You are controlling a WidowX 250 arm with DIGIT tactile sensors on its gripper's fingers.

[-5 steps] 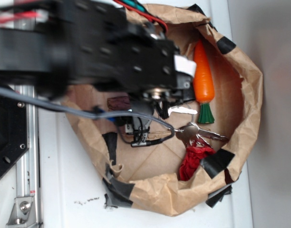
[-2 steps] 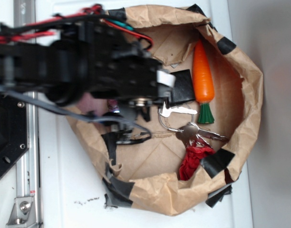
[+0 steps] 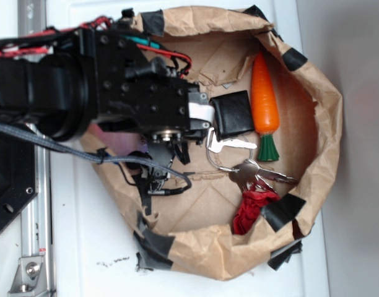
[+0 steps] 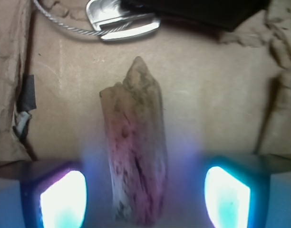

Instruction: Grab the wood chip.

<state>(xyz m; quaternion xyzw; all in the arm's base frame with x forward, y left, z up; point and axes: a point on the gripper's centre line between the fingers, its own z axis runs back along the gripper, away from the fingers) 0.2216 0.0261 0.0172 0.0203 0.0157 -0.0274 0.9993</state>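
Crumpled brown paper bag (image 3: 313,111), rim rolled down and patched with black tape, lay open on the white table (image 3: 90,247). The black arm (image 3: 65,93) reached across the bag's left side and hid much of the floor beneath it in the exterior view. On the bag floor to the right: an orange toy carrot (image 3: 264,99), a black square pad (image 3: 233,114), a bunch of keys (image 3: 254,172) with a red cloth (image 3: 251,207) below them. The wood chip (image 4: 136,156) could not be made out in the exterior view; the arm covered it. The wrist view showed it plainly: flat on the paper floor, directly under the gripper (image 4: 145,194), lying between the two lit fingertips (image 4: 63,199). Its long axis ran away from the wrist camera, pointed end toward a silver key (image 4: 121,23), so it lay crosswise to the line between the fingers. Gripper stood spread, fingers apart on either side of the chip, neither touching it as far as could be seen. Judgement: alignment looked sound; closing across the chip's narrow width seemed the fitting approach, perhaps after a little more descent.
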